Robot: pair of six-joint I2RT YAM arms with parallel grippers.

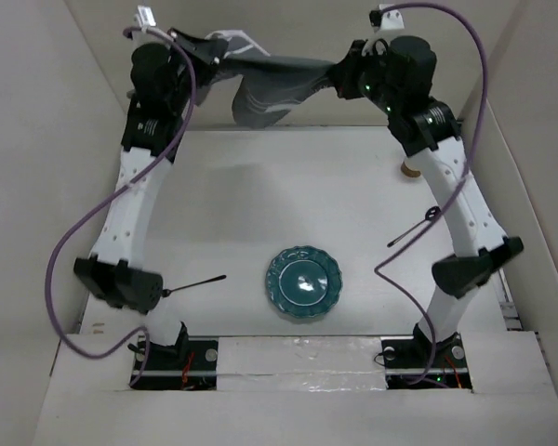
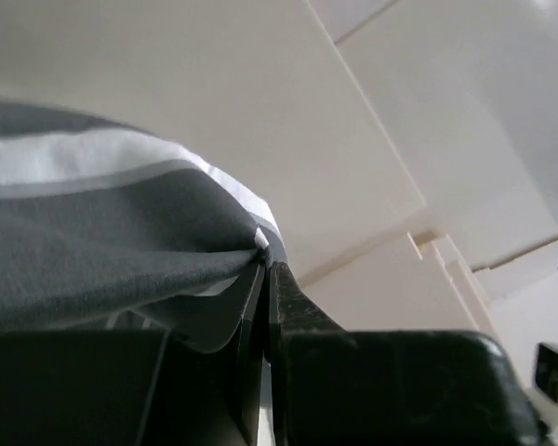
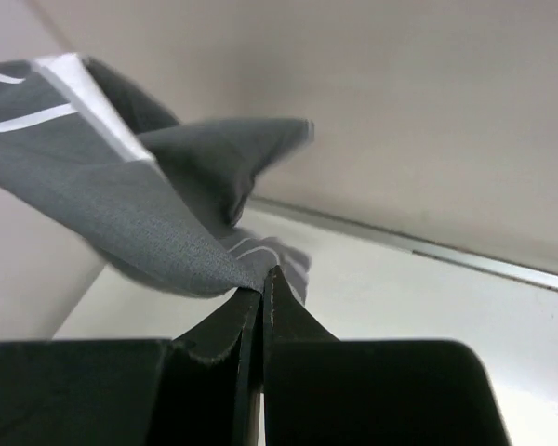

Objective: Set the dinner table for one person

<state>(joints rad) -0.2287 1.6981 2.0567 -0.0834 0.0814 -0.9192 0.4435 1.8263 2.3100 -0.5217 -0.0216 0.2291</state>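
Note:
The dark grey cloth mat with pale stripes point(image 1: 272, 85) hangs in the air at the back, stretched between my two grippers above the white dinner table point(image 1: 260, 190). My left gripper point(image 1: 218, 53) is shut on the mat's left edge; the left wrist view shows its jaws point(image 2: 265, 258) pinching the cloth point(image 2: 93, 242). My right gripper point(image 1: 338, 76) is shut on the mat's right edge; the right wrist view shows its jaws point(image 3: 263, 279) pinching the cloth point(image 3: 149, 218). A teal scalloped plate point(image 1: 303, 283) lies on the table near the front.
A black utensil point(image 1: 197, 282) lies left of the plate. Another black utensil point(image 1: 415, 229) lies at the right under the right arm. A small tan object point(image 1: 411, 170) stands at the back right. Pale walls enclose the table on three sides.

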